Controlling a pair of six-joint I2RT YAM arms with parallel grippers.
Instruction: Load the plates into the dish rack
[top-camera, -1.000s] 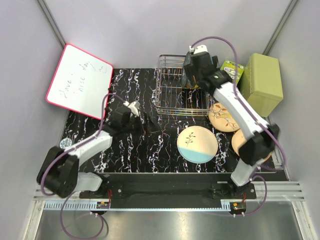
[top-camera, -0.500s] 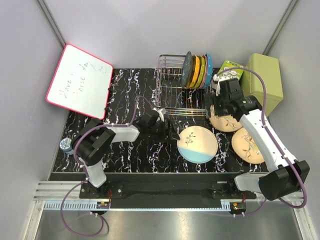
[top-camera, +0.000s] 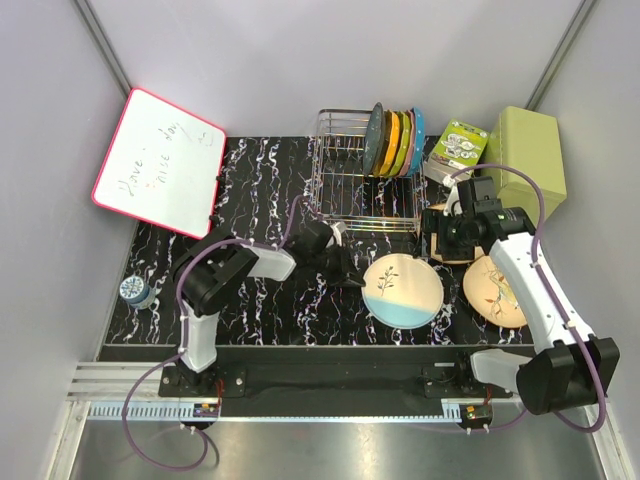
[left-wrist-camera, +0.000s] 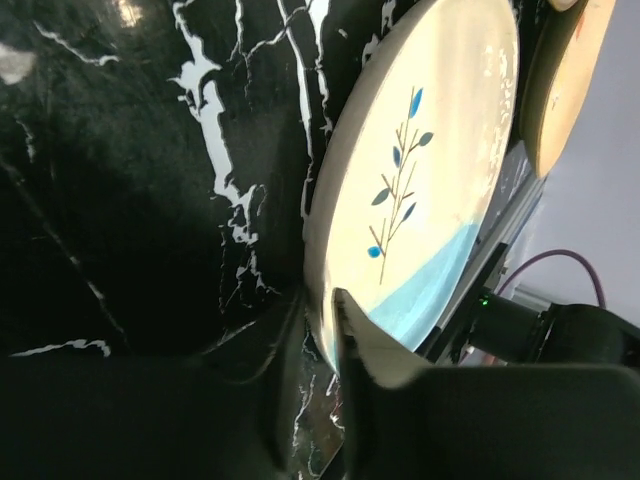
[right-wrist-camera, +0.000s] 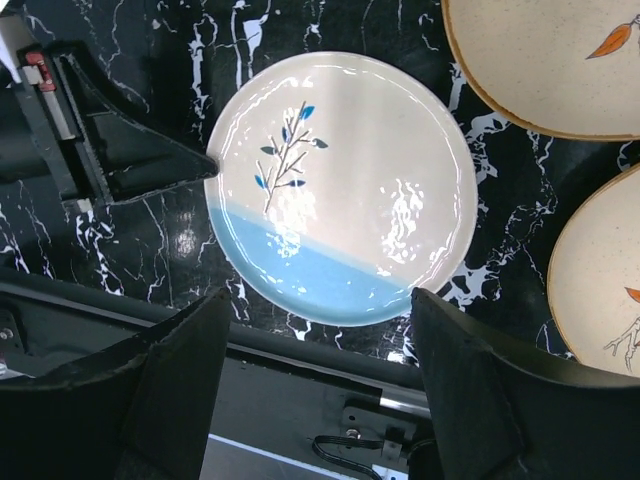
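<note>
The cream plate with a light-blue half (top-camera: 403, 290) lies flat on the black marbled table, also seen in the right wrist view (right-wrist-camera: 340, 190). My left gripper (top-camera: 352, 272) reaches it from the left and is shut on its near rim (left-wrist-camera: 322, 305); the plate (left-wrist-camera: 430, 150) looks tilted in that view. My right gripper (top-camera: 450, 232) hovers open above one peach-tan plate (right-wrist-camera: 550, 60), which it mostly hides in the top view; its fingers (right-wrist-camera: 190, 350) stand wide apart. A second peach-tan plate (top-camera: 497, 290) lies to the right. The teal plate (top-camera: 375, 140) stands upright in the silver dish rack (top-camera: 345, 190).
Small orange, green and blue plates (top-camera: 405, 140) stand in the rack beside the teal one. An olive-green box (top-camera: 525, 165) and a small patterned carton (top-camera: 460, 145) sit at the back right. A red-framed whiteboard (top-camera: 160, 160) leans at the back left.
My left gripper slid right to the cream plate and closed on its rim, nudging it slightly right. My right arm came away from the rack to above the peach plates.
</note>
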